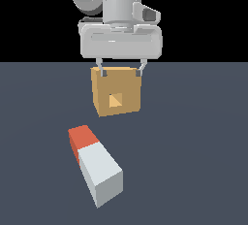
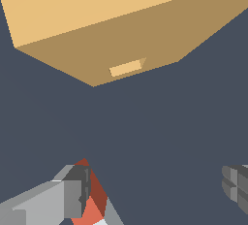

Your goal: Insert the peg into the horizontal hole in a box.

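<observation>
The claw (image 1: 121,72) hangs above the surface (image 1: 193,146) with its two fingers spread wide and nothing between them. In the exterior view its fingertips (image 1: 102,73) show against the upper part of the box (image 1: 116,91). The box sits on the surface at about twelve o'clock from the peg (image 1: 94,164), its hole (image 1: 115,101) facing the camera. The peg lies flat, apart from the box, red end pointing toward eleven o'clock and pale end toward five o'clock. In the wrist view, the red end peeks out beside one finger (image 2: 72,197).
</observation>
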`<action>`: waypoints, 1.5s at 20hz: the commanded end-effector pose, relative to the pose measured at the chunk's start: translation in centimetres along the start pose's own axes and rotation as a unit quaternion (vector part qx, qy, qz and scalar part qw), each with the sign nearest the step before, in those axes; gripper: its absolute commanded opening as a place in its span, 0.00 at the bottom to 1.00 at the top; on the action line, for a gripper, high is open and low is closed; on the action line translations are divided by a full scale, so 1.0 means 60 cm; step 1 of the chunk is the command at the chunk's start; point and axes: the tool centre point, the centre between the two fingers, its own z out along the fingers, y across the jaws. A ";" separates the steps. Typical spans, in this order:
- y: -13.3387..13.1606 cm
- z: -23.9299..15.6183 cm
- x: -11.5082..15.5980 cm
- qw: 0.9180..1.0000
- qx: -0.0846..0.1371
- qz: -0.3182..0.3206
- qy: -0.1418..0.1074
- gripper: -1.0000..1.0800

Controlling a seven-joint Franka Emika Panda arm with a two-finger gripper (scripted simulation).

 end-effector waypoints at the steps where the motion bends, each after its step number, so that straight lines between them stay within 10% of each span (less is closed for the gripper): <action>1: 0.000 0.000 0.000 1.000 0.000 0.000 0.000 0.96; 30: -0.070 0.090 -0.177 0.987 -0.001 -0.160 -0.005 0.96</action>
